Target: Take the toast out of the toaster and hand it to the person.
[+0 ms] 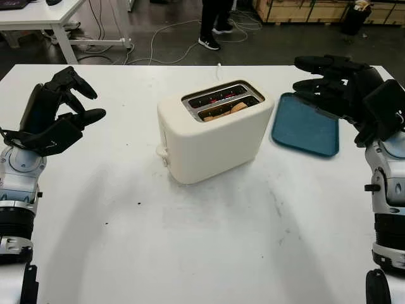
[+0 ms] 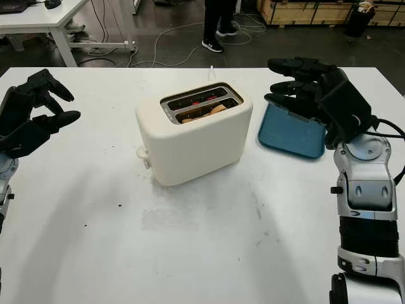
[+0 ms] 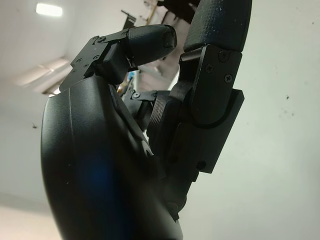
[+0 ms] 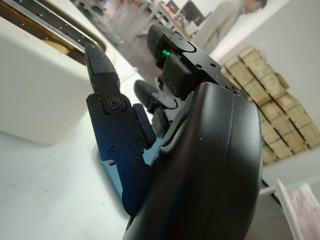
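Cream plastic, that is the toaster (image 1: 212, 130), standing in the middle of the white table (image 1: 190, 240) in front of me. Its two slots face up, and the toast (image 1: 229, 109) sits low in the slot nearer to me, only its brown top edge showing; the far slot glows red inside. My left hand (image 1: 60, 114) hangs above the table well to the left of the toaster, nearly closed, with nothing in it. My right hand (image 2: 310, 88) is raised on the other side, over the near end of a blue tray (image 1: 305, 132) that lies flat just to the right of the toaster. It is open, and holds nothing. Beyond the far edge of the table a person's legs (image 1: 214, 22) stand on the dark floor among loose cables.
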Controlling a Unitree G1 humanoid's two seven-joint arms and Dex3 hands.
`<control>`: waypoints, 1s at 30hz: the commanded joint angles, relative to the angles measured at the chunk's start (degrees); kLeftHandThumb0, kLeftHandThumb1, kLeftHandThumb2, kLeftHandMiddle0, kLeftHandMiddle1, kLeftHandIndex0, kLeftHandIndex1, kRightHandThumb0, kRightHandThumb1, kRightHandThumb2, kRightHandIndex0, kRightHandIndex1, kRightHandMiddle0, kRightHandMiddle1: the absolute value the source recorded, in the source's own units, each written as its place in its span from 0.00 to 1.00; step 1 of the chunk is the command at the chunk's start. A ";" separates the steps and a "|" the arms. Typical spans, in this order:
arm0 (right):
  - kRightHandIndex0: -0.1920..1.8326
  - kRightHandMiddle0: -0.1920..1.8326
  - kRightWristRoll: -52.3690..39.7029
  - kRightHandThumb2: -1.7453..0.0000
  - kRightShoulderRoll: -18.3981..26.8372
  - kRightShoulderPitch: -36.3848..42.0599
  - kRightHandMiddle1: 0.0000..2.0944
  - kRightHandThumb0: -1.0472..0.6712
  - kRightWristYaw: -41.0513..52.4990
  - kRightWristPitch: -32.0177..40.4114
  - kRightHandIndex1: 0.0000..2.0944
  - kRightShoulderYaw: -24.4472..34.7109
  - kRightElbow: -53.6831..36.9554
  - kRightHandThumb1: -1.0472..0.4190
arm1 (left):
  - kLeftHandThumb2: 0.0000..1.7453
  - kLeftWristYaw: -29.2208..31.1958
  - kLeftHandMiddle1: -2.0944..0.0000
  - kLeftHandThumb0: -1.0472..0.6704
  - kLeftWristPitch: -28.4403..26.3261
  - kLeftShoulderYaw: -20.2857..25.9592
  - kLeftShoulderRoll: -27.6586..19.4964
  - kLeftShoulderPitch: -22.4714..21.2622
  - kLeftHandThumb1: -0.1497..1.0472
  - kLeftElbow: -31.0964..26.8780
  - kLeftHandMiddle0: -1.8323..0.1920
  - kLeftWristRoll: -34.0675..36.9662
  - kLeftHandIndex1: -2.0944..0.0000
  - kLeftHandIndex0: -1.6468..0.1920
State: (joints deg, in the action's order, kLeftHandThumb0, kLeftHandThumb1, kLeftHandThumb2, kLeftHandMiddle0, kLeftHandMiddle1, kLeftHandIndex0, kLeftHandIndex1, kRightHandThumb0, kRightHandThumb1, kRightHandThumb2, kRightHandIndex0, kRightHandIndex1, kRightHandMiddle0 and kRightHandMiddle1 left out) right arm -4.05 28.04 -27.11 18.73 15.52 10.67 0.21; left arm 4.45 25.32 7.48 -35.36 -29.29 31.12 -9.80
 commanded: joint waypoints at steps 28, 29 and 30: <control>0.33 0.45 -0.76 1.00 0.11 -0.36 0.00 0.38 0.20 -0.56 0.32 0.22 -0.51 0.17 | 0.11 0.48 0.22 0.00 -0.63 -0.03 0.05 -0.07 0.89 -0.74 0.63 0.37 0.24 0.68; 0.33 0.45 -0.63 1.00 0.11 -0.33 0.00 0.39 0.14 -0.63 0.32 0.16 -0.56 0.17 | 0.11 0.50 0.22 0.00 -1.01 -0.01 0.06 0.03 0.89 -1.07 0.63 0.36 0.24 0.68; 0.33 0.46 -0.42 1.00 0.10 -0.30 0.00 0.39 -0.05 -0.63 0.32 0.09 -0.64 0.16 | 0.11 0.55 0.22 0.00 -1.07 0.01 0.08 0.08 0.89 -1.19 0.62 0.43 0.24 0.68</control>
State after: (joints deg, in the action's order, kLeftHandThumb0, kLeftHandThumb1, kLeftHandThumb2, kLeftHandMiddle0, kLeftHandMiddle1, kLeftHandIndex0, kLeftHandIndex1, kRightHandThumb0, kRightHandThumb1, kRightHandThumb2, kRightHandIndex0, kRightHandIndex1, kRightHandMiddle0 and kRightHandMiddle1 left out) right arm -4.07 28.03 -27.10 18.68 15.55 10.67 -0.25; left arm 4.57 24.68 7.48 -35.34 -29.27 30.56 -9.71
